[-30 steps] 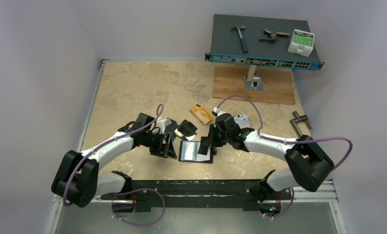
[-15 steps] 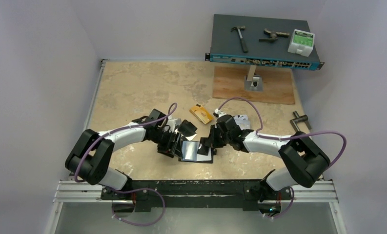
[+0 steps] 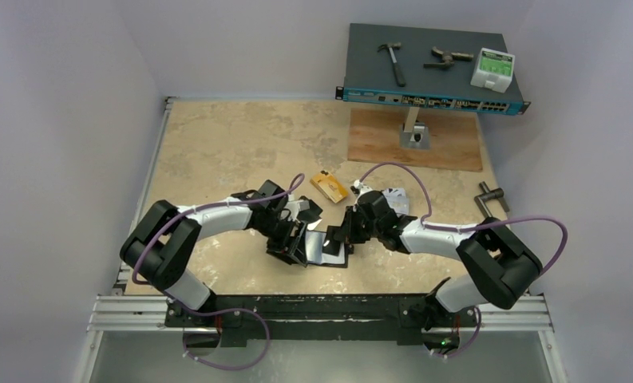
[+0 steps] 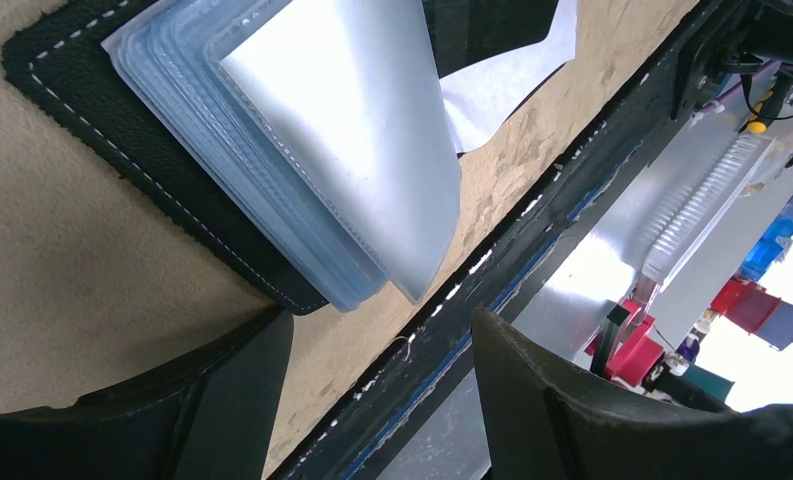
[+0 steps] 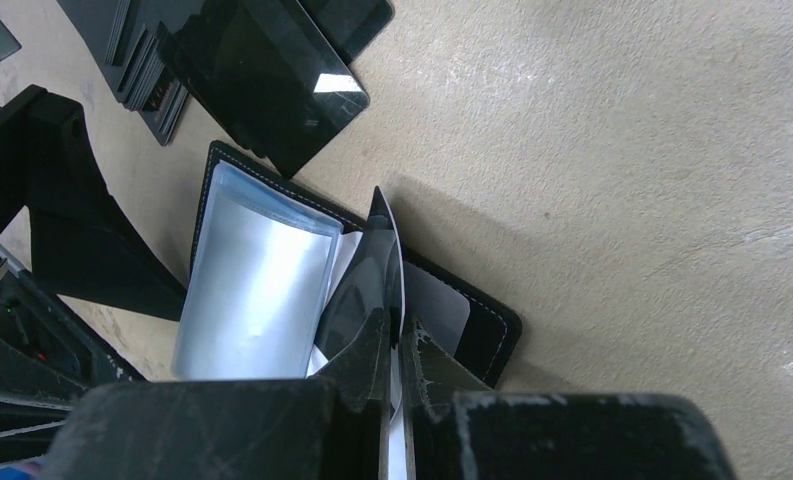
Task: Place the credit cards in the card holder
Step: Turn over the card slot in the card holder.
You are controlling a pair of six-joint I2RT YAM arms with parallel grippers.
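While my right pincer (image 5: 397,345) is clamping shut on a thin sheet (image 5: 377,265) that is standing on edge, I am reading the scene outward from its tips. The sheet is rising from the middle of the open card holder (image 5: 487,330), and I cannot tell whether it is a card or one of the holder's own sleeves. Just beside it, the stack of clear sleeves (image 5: 257,290) is lying flat on the holder's other half. As far as I can judge, its long axis is running from the near edge of the surface toward the far edge.

My left pincer (image 4: 377,335) is hanging open with nothing between its fingers, just beside the free corner of that stack, so the sleeves are lying straight ahead of it. The holder itself is sitting close to the near edge of the surface, about midway along it, between both arms.

Farther back, an orange-yellow card (image 3: 329,187) is lying toward the middle of the surface and a silver-white card (image 3: 395,197) is lying just behind my right wrist. I am judging the right arm the nearer one for those, and the left the one placed to spread a sleeve mouth.
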